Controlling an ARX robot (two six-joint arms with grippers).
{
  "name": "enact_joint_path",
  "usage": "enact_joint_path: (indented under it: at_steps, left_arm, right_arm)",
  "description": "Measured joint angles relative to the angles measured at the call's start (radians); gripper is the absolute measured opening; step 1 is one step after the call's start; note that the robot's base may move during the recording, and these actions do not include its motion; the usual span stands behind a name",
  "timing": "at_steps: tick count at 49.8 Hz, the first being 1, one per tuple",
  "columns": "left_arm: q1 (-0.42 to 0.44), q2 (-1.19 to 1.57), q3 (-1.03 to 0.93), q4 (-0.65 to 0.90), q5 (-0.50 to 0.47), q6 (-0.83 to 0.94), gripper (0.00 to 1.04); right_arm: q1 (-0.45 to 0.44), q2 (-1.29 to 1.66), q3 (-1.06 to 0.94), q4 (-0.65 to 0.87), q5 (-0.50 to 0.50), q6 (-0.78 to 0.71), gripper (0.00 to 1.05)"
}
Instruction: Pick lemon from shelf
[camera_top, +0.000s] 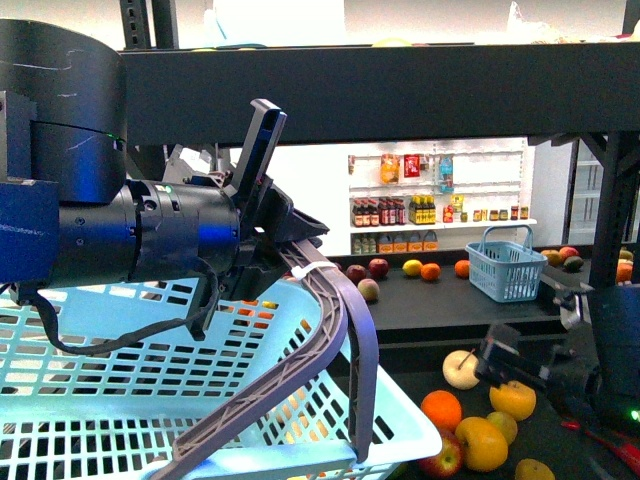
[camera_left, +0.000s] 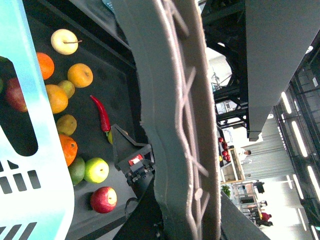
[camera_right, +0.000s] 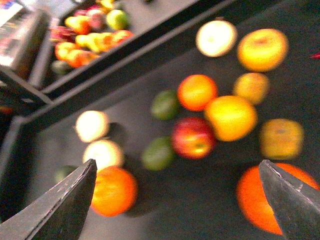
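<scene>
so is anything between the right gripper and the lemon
A red apple lies between the open right gripper and the lemon. The apple sits against the lemon, and an orange sits close beside it.

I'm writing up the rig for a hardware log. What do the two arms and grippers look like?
The left arm is thick, glossy black cylinders with a small green light and a black cable looping beneath; the left gripper has flat dark fingers. The right arm is black and rounded. The right gripper has matte dark-grey wedge-shaped fingers.
</scene>
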Motion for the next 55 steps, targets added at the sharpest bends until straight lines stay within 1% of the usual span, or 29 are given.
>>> enact_joint_path:
  at_steps: [1, 4, 5, 6, 10, 12, 16, 22, 28, 39, 55]
  left_arm:
    - [0.000, 0.000, 0.000, 0.000, 0.000, -0.001, 0.09]
    - [0.000, 0.000, 0.000, 0.000, 0.000, 0.000, 0.09]
    - [-0.002, 0.000, 0.000, 0.000, 0.000, 0.000, 0.09]
    - [-0.002, 0.000, 0.000, 0.000, 0.001, 0.000, 0.09]
    - [-0.002, 0.000, 0.000, 0.000, 0.005, -0.003, 0.09]
    - [-0.002, 0.000, 0.000, 0.000, 0.004, -0.004, 0.09]
    - [-0.001, 0.000, 0.000, 0.000, 0.000, -0.002, 0.09]
    - [-0.001, 0.000, 0.000, 0.000, 0.001, -0.003, 0.09]
    - [-0.001, 0.000, 0.000, 0.000, 0.000, -0.003, 0.09]
    - [-0.001, 0.000, 0.000, 0.000, 0.003, -0.003, 0.09]
    - [-0.001, 0.000, 0.000, 0.000, 0.000, -0.003, 0.09]
  right_arm:
    - [-0.004, 0.010, 0.005, -0.007, 0.014, -0.008, 0.97]
    - [-0.011, 0.094, 0.046, -0.090, 0.076, -0.143, 0.97]
    - [-0.011, 0.121, 0.056, -0.113, 0.081, -0.171, 0.97]
    - [-0.008, 0.163, 0.065, -0.128, 0.095, -0.229, 0.97]
    - [0.010, 0.276, 0.080, -0.159, 0.085, -0.373, 0.97]
    - [0.022, 0.310, 0.080, -0.164, 0.075, -0.402, 0.97]
    - [0.048, 0.345, 0.085, -0.161, 0.026, -0.431, 0.97]
    - [0.104, 0.363, 0.127, -0.118, -0.046, -0.468, 0.97]
    - [0.151, 0.393, 0.164, -0.110, -0.089, -0.487, 0.97]
    - [0.210, 0.458, 0.225, -0.131, -0.132, -0.512, 0.97]
    - [0.252, 0.558, 0.356, -0.142, -0.153, -0.539, 0.97]
